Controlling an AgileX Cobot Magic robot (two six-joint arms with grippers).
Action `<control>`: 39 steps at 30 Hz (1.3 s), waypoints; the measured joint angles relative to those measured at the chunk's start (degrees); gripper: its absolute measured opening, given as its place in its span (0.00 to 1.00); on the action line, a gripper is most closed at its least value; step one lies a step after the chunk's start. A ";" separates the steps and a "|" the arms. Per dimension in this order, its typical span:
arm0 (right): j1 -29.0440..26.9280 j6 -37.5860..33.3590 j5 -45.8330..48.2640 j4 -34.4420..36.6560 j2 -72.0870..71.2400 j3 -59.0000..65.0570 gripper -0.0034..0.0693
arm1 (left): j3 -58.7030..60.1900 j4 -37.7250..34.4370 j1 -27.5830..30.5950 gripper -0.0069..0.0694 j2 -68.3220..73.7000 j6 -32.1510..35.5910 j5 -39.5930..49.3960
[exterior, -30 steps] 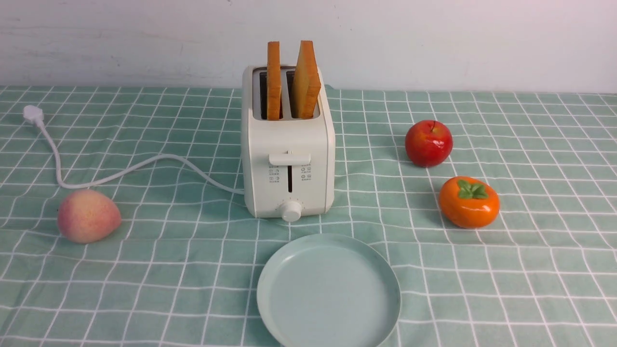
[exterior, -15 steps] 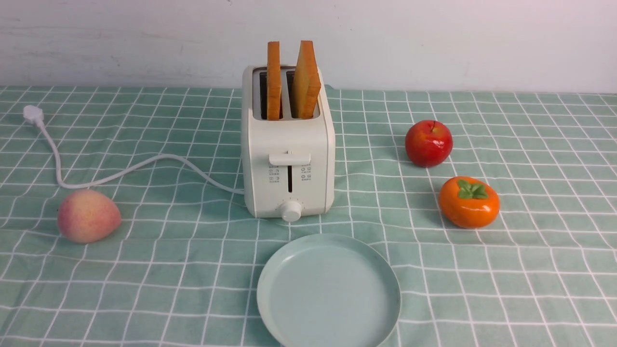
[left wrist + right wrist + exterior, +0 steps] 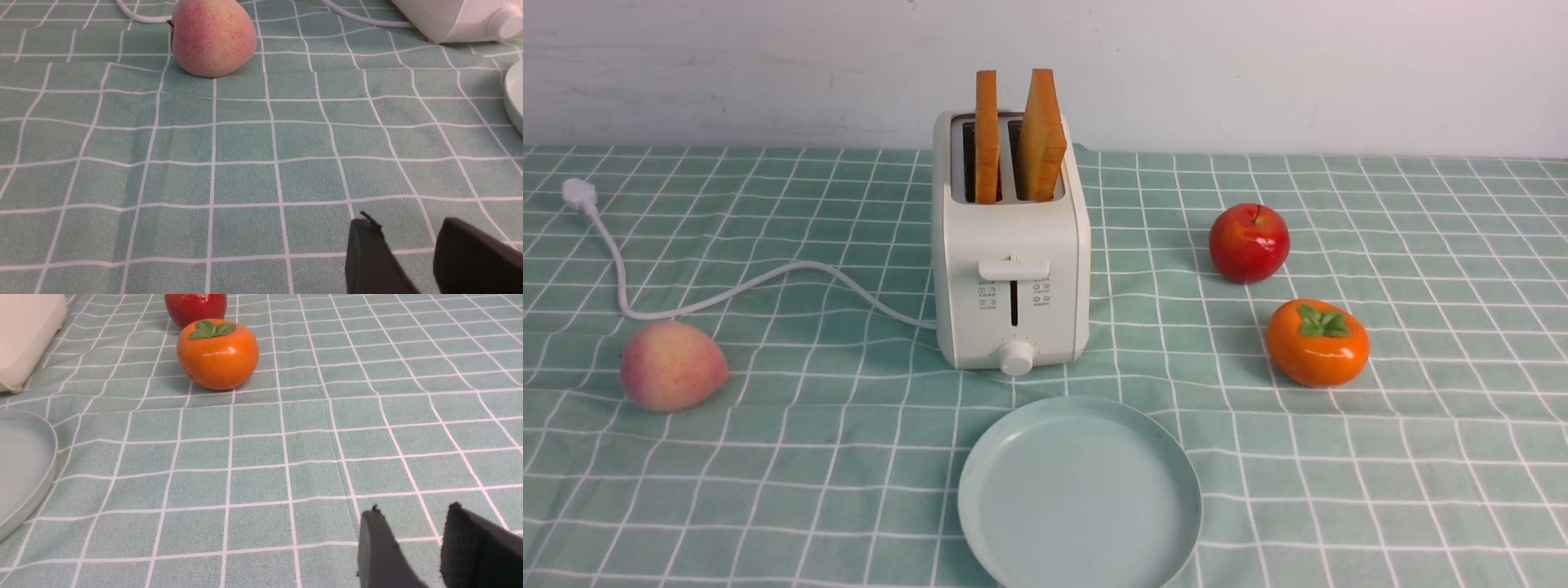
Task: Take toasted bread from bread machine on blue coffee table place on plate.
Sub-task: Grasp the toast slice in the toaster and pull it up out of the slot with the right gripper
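Plain white wall (image 3: 1258, 65) at the back; below it, a table (image 3: 1421, 490) under mint-green checked cloth. Near the middle, a cream toaster (image 3: 1011, 269) with its white cord (image 3: 768, 282) trailing off to the left. Standing upright in its slots and well clear of the top: the left slice of toast (image 3: 987, 135), edge-on, and the right slice (image 3: 1041, 135), angled enough to show some face. Just in front of the toaster, not touching it, a pale blue-green plate (image 3: 1078, 506) with nothing on it. Off to the sides, a peach (image 3: 672, 365), an apple (image 3: 1249, 242) and a persimmon (image 3: 1317, 342).

No arm visible from the front. Seen from the wrists, the left gripper (image 3: 408, 228) low over bare cloth on the peach's side and the right gripper (image 3: 412, 516) low over bare cloth on the persimmon's side, each with fingers a little apart and only cloth showing between them. Both well apart from the toast and far below it.

By the look of things, the very first step: nothing taken out, the reach toward the toaster not yet begun. Next move, probably: raise one gripper above the slots, turn the fingers to straddle a slice across its flat faces, close gently on the exposed upper part, then draw straight up to avoid snagging the slot or tipping the toaster.
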 joint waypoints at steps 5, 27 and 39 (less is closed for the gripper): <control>0.00 0.00 0.00 0.00 0.00 0.00 0.38 | 0.00 0.00 0.00 0.40 0.00 0.00 0.00; 0.00 0.00 0.00 0.00 0.00 0.00 0.38 | 0.00 0.36 0.00 0.40 0.00 0.06 0.00; 0.00 0.00 0.56 -1.53 0.00 -0.07 0.38 | 0.00 4.76 0.00 0.40 0.00 0.71 -0.06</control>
